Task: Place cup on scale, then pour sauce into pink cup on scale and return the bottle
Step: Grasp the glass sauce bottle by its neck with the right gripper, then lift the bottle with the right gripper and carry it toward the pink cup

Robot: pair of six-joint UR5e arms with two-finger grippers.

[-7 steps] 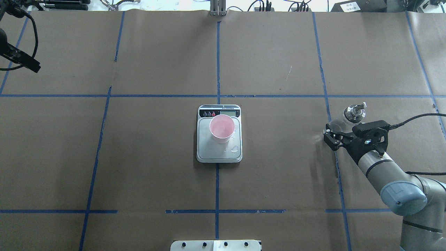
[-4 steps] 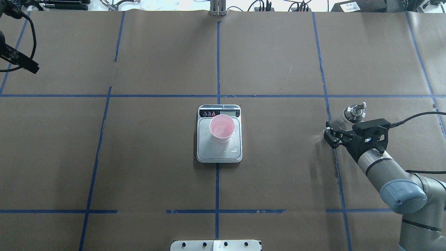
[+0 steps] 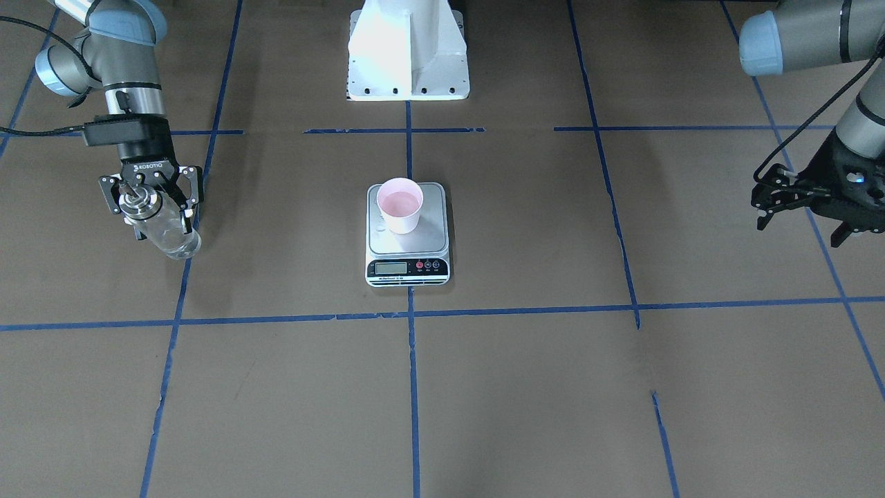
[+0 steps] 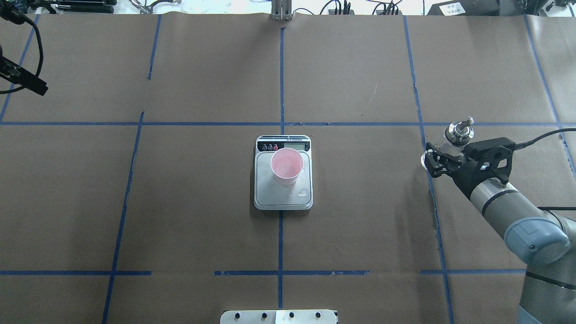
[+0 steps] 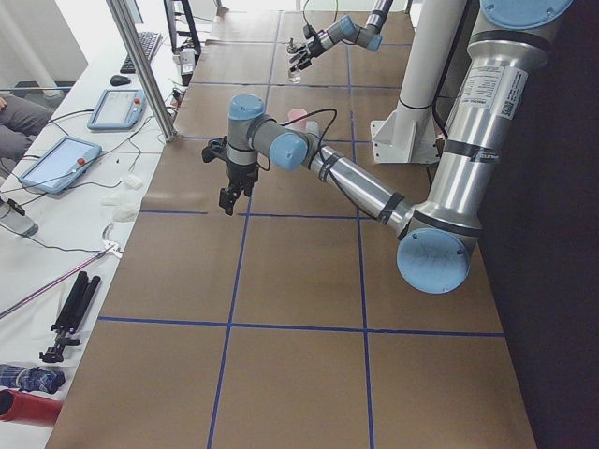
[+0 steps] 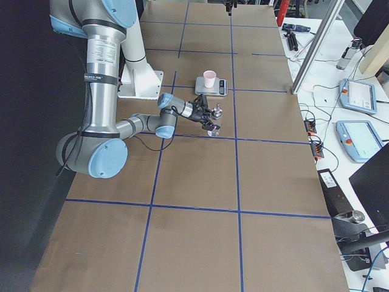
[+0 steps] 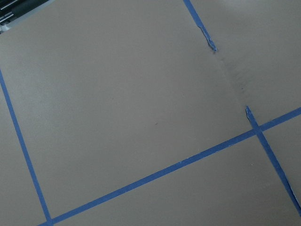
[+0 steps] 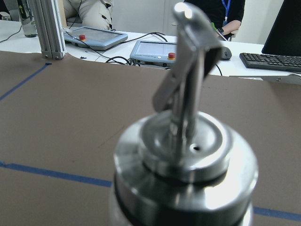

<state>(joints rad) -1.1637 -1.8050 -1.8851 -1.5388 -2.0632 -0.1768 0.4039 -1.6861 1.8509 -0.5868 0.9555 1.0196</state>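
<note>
The pale pink cup (image 4: 286, 165) stands upright on the silver scale (image 4: 283, 198) at the table's middle; both also show in the front-facing view, cup (image 3: 399, 204) and scale (image 3: 408, 268). My right gripper (image 4: 431, 161) is shut on the clear glass bottle (image 4: 458, 131), held nearly upright at the table's right side, far from the scale. The bottle's metal collar and spout fill the right wrist view (image 8: 183, 155). My left gripper (image 3: 798, 225) is open and empty above the far left of the table.
Blue tape lines (image 4: 281, 81) divide the brown paper into squares. Small drops of liquid (image 4: 305, 192) lie on the scale's platform beside the cup. The left wrist view shows only paper and tape (image 7: 155, 174). Tablets and cables (image 6: 355, 97) lie beyond the far edge.
My right gripper has carried the bottle a little farther from the robot and slightly right. My left arm has barely moved at the table's far left. Cup and scale have not moved.
</note>
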